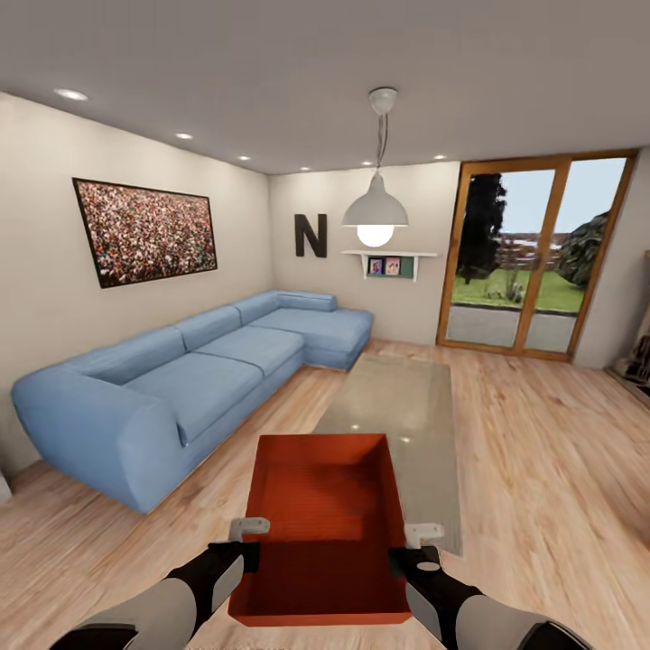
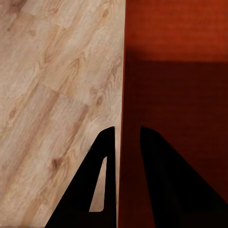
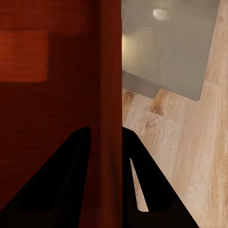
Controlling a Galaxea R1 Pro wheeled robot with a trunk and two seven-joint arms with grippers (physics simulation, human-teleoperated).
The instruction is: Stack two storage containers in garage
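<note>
We're looking over light wood-plank flooring (image 1: 551, 451), a blue corner sofa (image 1: 194, 379), a glass low table (image 1: 397, 406), a glowing white pendant lamp (image 1: 376, 209), and wood-framed glazed doors (image 1: 533, 257).

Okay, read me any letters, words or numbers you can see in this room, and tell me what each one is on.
"N": one large dark letter mounted on the far wall beside the pendant lamp.
The two small framed pictures on the wall shelf are too small to read.
The wall picture above the blue sofa is a speckled image with no legible text.
The storage container shows no label.
</note>
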